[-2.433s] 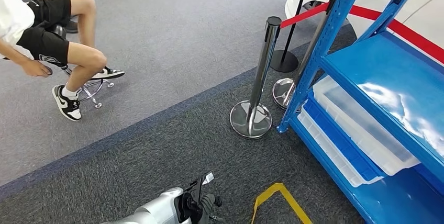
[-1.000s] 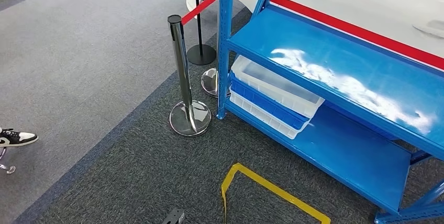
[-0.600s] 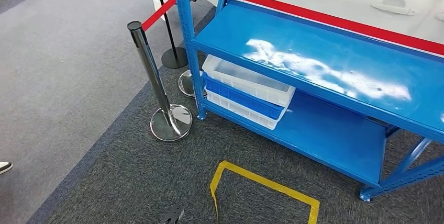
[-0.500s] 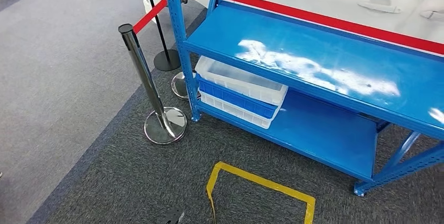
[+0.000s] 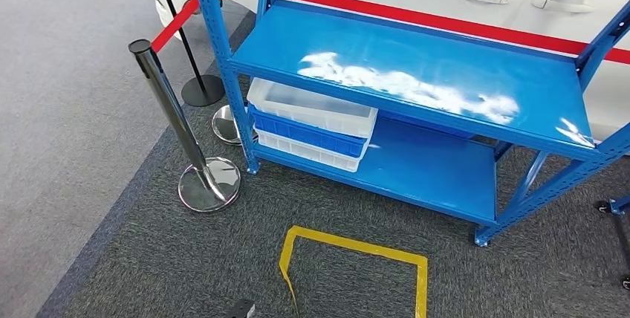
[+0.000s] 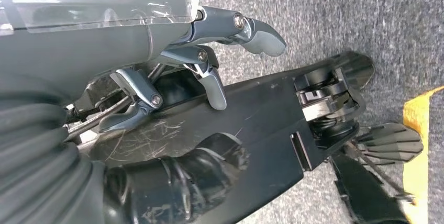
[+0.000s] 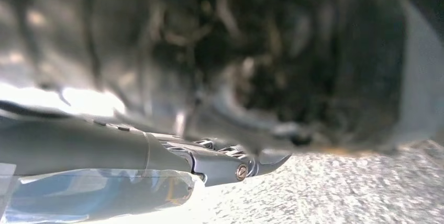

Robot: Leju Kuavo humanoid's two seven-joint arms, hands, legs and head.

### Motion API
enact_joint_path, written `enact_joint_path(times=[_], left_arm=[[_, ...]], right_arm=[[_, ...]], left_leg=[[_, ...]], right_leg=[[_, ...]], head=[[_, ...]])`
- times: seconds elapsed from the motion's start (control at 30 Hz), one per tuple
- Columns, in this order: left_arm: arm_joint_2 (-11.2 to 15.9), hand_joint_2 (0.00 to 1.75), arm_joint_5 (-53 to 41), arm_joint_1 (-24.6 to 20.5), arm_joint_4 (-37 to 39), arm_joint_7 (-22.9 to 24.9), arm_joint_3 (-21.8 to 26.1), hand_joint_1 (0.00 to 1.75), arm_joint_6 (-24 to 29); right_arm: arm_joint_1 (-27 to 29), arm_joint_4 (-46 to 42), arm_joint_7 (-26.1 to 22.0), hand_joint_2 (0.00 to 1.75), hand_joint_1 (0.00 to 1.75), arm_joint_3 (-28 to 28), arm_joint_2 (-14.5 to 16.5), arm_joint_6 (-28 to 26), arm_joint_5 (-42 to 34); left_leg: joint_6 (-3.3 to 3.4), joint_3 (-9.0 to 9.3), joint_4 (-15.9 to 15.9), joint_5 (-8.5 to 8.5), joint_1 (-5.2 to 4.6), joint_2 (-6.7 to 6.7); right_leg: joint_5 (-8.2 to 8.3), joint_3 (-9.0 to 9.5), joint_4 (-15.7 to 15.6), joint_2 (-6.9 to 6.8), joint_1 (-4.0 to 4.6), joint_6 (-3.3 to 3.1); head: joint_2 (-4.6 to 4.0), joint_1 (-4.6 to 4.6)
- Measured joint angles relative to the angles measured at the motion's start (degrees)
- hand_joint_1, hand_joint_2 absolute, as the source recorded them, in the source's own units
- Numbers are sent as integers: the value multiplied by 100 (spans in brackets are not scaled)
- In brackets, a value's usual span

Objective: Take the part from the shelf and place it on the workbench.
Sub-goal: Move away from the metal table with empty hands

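While the head view shows a blue shelf with stacked bins underneath, I can't spot the part anywhere, so a reach risks grabbing nothing. Left wrist view: left hand hangs empty, fingers loosely apart, well away from the shelf. Right wrist view: right hand is open, fingers extended.

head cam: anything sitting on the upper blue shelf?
No, the upper shelf is bare apart from glare, while the stacked bins sit on the lower shelf.

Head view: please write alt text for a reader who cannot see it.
A blue metal shelf stands on grey carpet, stacked white and blue bins on its lower level. A chrome barrier post stands left; yellow floor tape lies in front.
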Motion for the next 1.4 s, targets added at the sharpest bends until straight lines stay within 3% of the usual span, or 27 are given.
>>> enact_joint_path(times=[0.07, 0.1, 0.17, 0.23, 0.3, 0.37, 0.4, 0.43, 0.47, 0.53, 0.6, 0.63, 0.7, 0.73, 0.77, 0.83, 0.9, 0.93, 1.0, 1.07, 1.13, 1.2, 1.27, 1.37, 1.4], left_arm=[[1, 175, 47, 8, 3, -15, 1, 0, 2], [1, 175, 68, 13, 5, -25, 1, 0, 3], [0, 175, 93, 17, 8, -40, 2, 0, -1], [2, 175, 100, 4, 10, -51, 2, 0, -11], [16, 175, 103, -21, 14, -52, 3, 0, -25], [41, 175, 105, -53, 22, -30, 4, 0, -39], [54, 175, 105, -67, 26, -12, 4, 0, -49], [68, 175, 102, -77, 28, 9, 4, 0, -62], [81, 175, 97, -83, 29, 31, 4, 0, -78], [110, 175, 73, -90, 33, 83, 4, 0, -115], [133, 175, 27, -133, 36, 187, 4, 0, -207], [138, 175, 2, -180, 36, 262, 3, 0, -271], [131, 175, -25, -273, 34, 393, 2, 0, -376], [128, 175, -31, -299, 34, 432, 2, 0, -398], [129, 175, -34, -307, 36, 453, 2, 0, -407], [145, 175, -40, -306, 44, 479, 2, 0, -407], [166, 175, -42, -306, 51, 490, 2, 0, -404], [173, 175, -42, -310, 52, 492, 2, 0, -404], [176, 175, -44, -325, 54, 496, 2, 0, -406], [178, 175, -48, -347, 54, 503, 2, 0, -417], [180, 175, -52, -369, 54, 511, 2, 0, -445], [183, 175, -99, -369, 54, 513, 12, 0, -481], [193, 175, -247, -310, 54, 493, 68, 0, -508], [243, 175, -585, -129, 54, 426, 266, 0, -527], [265, 175, -704, -59, 54, 395, 346, 0, -531]], right_arm=[[-5, -1, -31, 0, 0, 1, 3, 2, 2], [-4, -1, -48, 0, 0, 0, 5, 7, 1], [7, -1, -71, 0, 0, -1, 9, 15, 1], [7, 0, -93, 0, 0, -1, 22, 15, 1], [-12, 0, -108, 0, 0, -1, 56, -29, 1], [-28, 0, -89, 0, 0, -1, 124, -134, -5], [-33, -1, -69, 0, 0, -1, 180, -190, -12], [-39, -2, -49, 0, 0, -1, 244, -239, -25], [-48, -5, -27, 0, 0, -1, 313, -273, -39], [-75, -14, 9, 0, 0, -1, 453, -323, -79], [-120, -24, 59, 0, 0, -2, 551, -366, -120], [-143, -26, 89, 0, 0, -3, 590, -385, -137], [-173, -28, 145, 0, 0, -3, 639, -403, -161], [-191, -30, 163, 0, 0, -3, 660, -404, -171], [-212, -32, 171, 0, 0, -4, 674, -407, -181], [-253, -37, 174, 0, 0, -7, 703, -412, -199], [-267, -42, 163, 0, 0, -14, 722, -436, -209], [-267, -45, 155, 0, 0, -19, 728, -461, -214], [-266, -48, 146, 0, 0, -26, 730, -510, -228], [-273, -50, 160, 87, 0, -29, 733, -544, -237], [-278, -50, 204, 175, 0, -31, 737, -561, -238], [-269, -51, 239, 175, 0, -38, 738, -563, -244], [-259, -57, 230, 175, 0, -69, 737, -579, -249], [-249, -106, 155, 175, 0, -181, 737, -621, -242], [-244, -130, 123, 175, 0, -223, 737, -640, -236]], left_leg=[[-77, -15, 68, -68, -29, 94], [-111, -19, 86, -91, -44, 139], [-160, 10, 94, -120, -45, 217], [-223, -33, 271, -269, -20, 65], [-285, -285, 837, -586, 8, -206], [-310, -598, 1487, -818, 17, -302], [-310, -668, 1613, -791, 17, -316], [-301, -646, 1538, -656, 17, -332], [-281, -541, 1278, -442, 17, -368], [-213, -273, 591, -81, 16, -584], [-158, -156, 206, -6, 8, -765], [-139, -154, 159, -17, 0, -773], [-89, -131, 81, 34, 22, -658], [-55, -111, 37, 73, 38, -589], [-22, -95, -6, 110, 53, -510], [15, -106, -25, 136, 40, -347], [18, -127, -12, 131, 28, -191], [11, -131, -2, 123, 27, -139], [-34, -131, 41, 89, 32, -64], [-107, -159, 103, 42, 13, -18], [-166, -166, 130, 20, -8, 8], [-222, -144, 144, -2, 10, -12], [-289, -248, 386, -180, 33, -161], [-343, -744, 1388, -667, 47, -339], [-343, -873, 1628, -717, 48, -354]], right_leg=[[113, 225, -435, -157, 44, -70], [85, 237, -483, -175, 69, -110], [92, 219, -490, -57, 73, -185], [117, 219, -521, 42, 51, -250], [141, 207, -537, 132, 37, -304], [153, 185, -529, 244, 42, -332], [155, 179, -522, 315, 45, -336], [157, 176, -512, 390, 47, -336], [160, 176, -504, 470, 48, -332], [182, 159, -492, 609, 47, -303], [231, 99, -489, 716, 34, -235], [262, 71, -504, 767, 26, -188], [302, 39, -531, 808, 28, -107], [246, 2, -462, 721, 42, -87], [121, -82, -285, 590, 56, -77], [-266, -375, 364, 311, 54, -65], [-456, -578, 860, 216, 36, -39], [-398, -537, 838, 191, 29, -28], [-93, -165, 243, 124, 20, -26], [86, 174, -343, 61, 43, -78], [78, 232, -468, 57, 73, -155], [87, 229, -488, 83, 68, -231], [105, 237, -517, 110, 50, -305], [115, 221, -525, 181, 54, -368], [115, 218, -521, 211, 61, -373]], head=[[1, -7], [0, -13], [-1, -21], [0, -41], [1, -72], [1, -79], [0, -79], [0, -79], [0, -80], [0, -78], [0, -77], [-1, -76], [0, -72], [-1, -56], [0, -35], [0, -2], [1, 1], [1, 1], [1, 2], [-1, -2], [-1, -10], [-1, -9], [0, -22], [0, -42], [0, -42]])
